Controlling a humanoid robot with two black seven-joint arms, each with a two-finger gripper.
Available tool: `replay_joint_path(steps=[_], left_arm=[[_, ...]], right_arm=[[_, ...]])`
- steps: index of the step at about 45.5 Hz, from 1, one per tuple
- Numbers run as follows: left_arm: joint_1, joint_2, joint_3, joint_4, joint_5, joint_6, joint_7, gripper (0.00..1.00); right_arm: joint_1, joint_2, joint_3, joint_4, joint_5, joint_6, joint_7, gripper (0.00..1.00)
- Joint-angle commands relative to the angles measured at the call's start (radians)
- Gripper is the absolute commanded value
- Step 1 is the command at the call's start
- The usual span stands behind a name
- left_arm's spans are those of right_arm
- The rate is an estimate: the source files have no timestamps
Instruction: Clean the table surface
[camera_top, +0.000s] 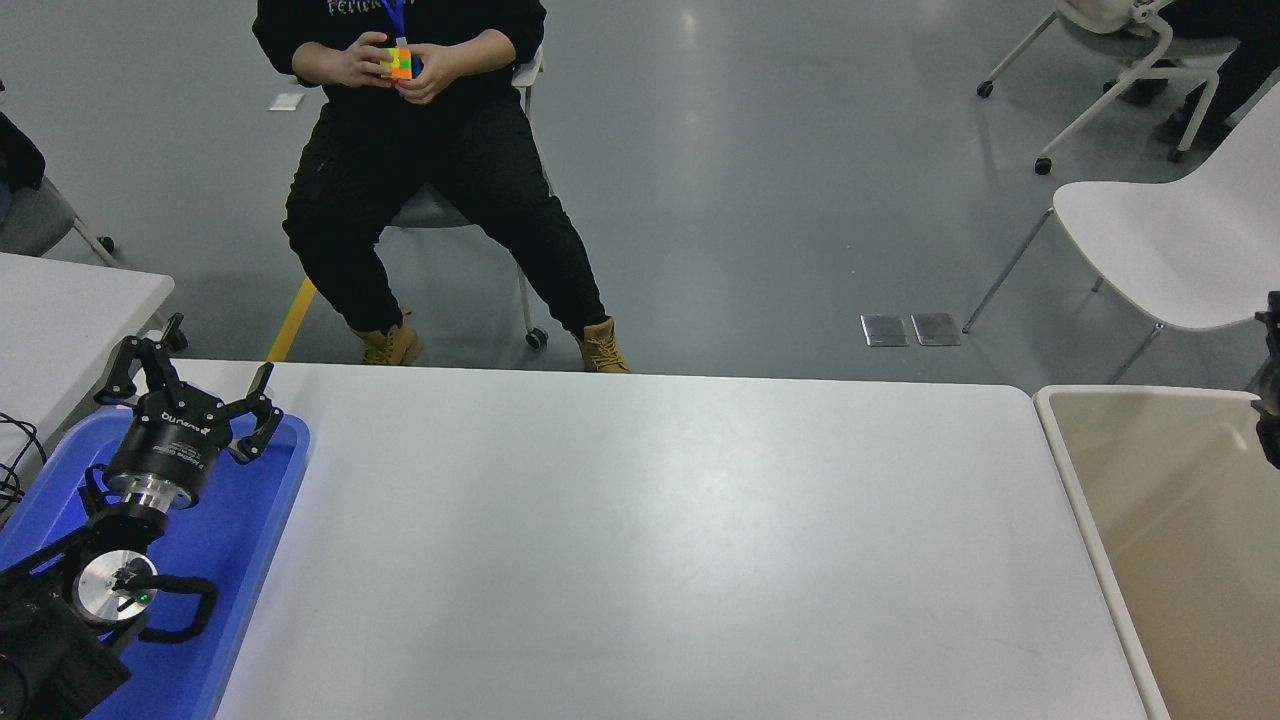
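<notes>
The table surface (640, 540) is a wide white top filling the middle of the head view, with nothing lying on it. My left gripper (205, 365) is parked open at the lower left, above the blue tray (230, 560), holding nothing. Only a sliver of my right gripper (1270, 400) shows at the right edge, over the far rim of the beige bin (1090, 520). Its state does not show.
A person in black sits on a chair (440, 210) beyond the far edge, turning a coloured cube (400, 64) in both hands. A smaller white table (70, 320) stands at the left. White chairs (1170, 240) stand at the far right.
</notes>
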Motion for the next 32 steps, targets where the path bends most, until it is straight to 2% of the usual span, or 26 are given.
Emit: replay_joint_path(steps=[1,12,32], left_arm=[[0.0,0.0,0.0,0.0,0.0,0.0,0.0,1.0],[0.0,0.0,0.0,0.0,0.0,0.0,0.001,1.0],[0.0,0.0,0.0,0.0,0.0,0.0,0.0,1.0]], right_arm=[[0.067,-0.027,0.233,0.184,-0.003,-0.03,0.076,0.98],[0.107,0.004,0.291,0.293,-0.096,-0.064,0.255,0.98],[0.112,0.119,0.303,0.289,-0.107,-0.064,0.379,0.98]])
